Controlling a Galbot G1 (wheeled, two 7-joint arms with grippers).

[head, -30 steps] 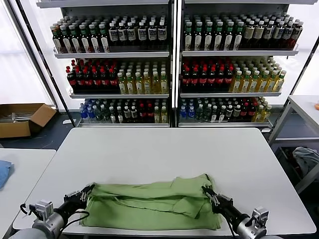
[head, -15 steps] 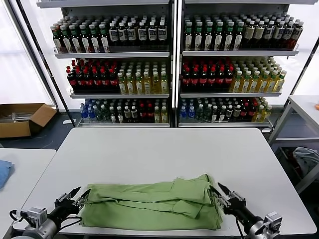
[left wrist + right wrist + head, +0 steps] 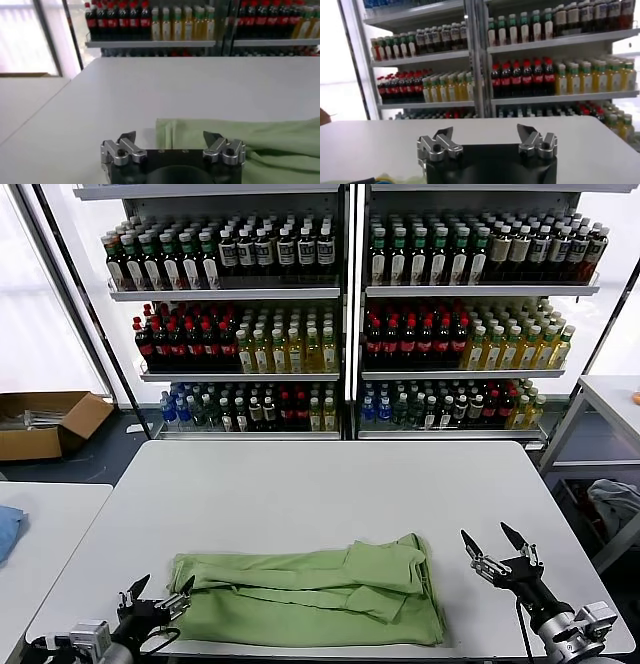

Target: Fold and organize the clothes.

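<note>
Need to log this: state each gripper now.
Left gripper: open, empty, at the light green polo shirt's left end.
Right gripper: open, empty, clear of it.

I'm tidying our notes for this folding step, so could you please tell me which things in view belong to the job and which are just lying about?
Job:
- light green soft-fabric polo shirt, folded on the white table
- left hand, open
- right hand, open

Lying about:
- brown cardboard box
- blue cloth
- shelved bottles

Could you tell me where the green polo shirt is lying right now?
The green polo shirt lies folded near the table's front edge, between the open left gripper and open right gripper.
</note>
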